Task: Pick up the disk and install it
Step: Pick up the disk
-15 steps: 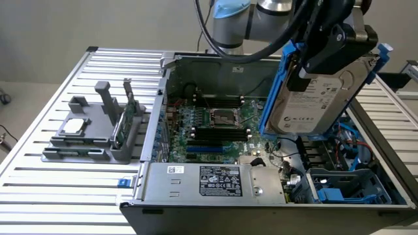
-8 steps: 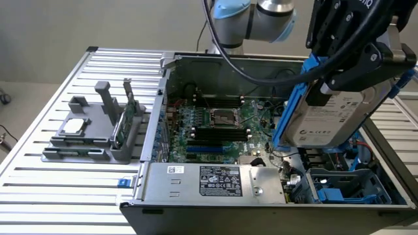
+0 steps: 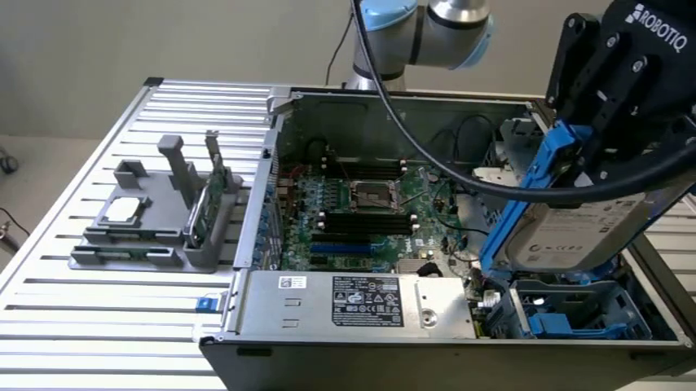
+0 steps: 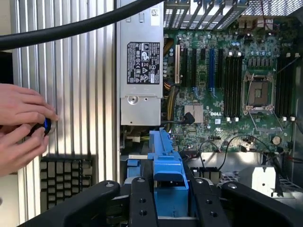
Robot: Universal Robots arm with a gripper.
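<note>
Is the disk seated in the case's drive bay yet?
No, the gripper holds the disk on edge, raised over the drive bay at the exterior view's right.

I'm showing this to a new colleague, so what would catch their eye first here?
The black gripper at the exterior view's right, clamped on the disk, which hangs tilted above the open computer case. Next, the bare motherboard inside it, and a person's hands in the wrist view, beside the case.
</note>
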